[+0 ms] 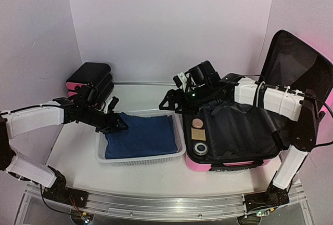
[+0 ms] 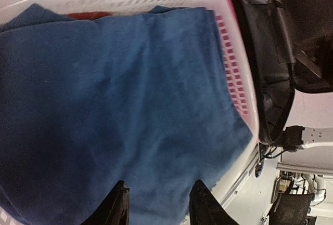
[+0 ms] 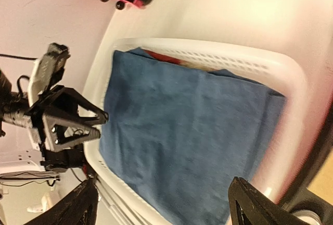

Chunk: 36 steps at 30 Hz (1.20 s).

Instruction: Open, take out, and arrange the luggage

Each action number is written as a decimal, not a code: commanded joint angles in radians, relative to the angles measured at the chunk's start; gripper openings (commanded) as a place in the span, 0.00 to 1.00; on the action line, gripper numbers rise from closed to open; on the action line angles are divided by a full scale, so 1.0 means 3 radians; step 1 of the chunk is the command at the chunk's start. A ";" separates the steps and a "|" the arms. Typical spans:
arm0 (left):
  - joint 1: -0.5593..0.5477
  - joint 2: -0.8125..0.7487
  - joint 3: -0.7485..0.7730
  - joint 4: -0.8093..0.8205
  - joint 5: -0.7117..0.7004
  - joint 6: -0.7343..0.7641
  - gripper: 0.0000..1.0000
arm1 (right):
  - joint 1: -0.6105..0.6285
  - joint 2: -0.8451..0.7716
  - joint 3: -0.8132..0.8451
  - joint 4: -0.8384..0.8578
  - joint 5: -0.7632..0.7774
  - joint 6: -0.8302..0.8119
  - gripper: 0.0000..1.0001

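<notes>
Your left arm stretches in from the left, its end effector [image 1: 115, 123] released just above the blue cloth [image 1: 143, 136] in the basket [image 1: 140, 159]. Your right arm arches over the open luggage [image 1: 229, 131] at the right, its end effector [image 1: 169, 102] released, fingers wide.

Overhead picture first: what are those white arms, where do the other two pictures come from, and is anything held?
Two robot arms are bolted to the table's near edge, seen from above. The other pictures come from cameras on their wrists, looking past their own fingers. The left gripper and right gripper both hover open at a white basket holding a blue cloth; neither holds anything. Beside it the pink luggage lies open, and a black drawer unit stands at the back.
</notes>
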 commanded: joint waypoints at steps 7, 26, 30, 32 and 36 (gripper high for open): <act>0.0014 0.0446 -0.0165 0.0321 -0.0342 0.0042 0.45 | 0.0081 -0.0292 -0.0260 -0.0156 0.0253 -0.0253 0.88; 0.0846 -0.0646 -0.0153 -0.1097 -0.0744 0.0197 0.80 | 0.0083 -0.0579 -0.0381 -0.0494 0.0772 -0.0663 0.94; 0.0849 -0.0249 -0.0201 -0.0756 -0.0315 0.0154 0.59 | 0.0081 -0.0683 -0.0444 -0.0519 0.0800 -0.0663 0.94; 0.0852 -0.0107 -0.0212 -0.0682 -0.0342 0.0155 0.50 | 0.0082 -0.0744 -0.0488 -0.0526 0.0828 -0.0656 0.94; 0.0853 0.0018 -0.0260 -0.0524 -0.0487 0.0094 0.37 | 0.0082 -0.0867 -0.0599 -0.0530 0.0913 -0.0636 0.95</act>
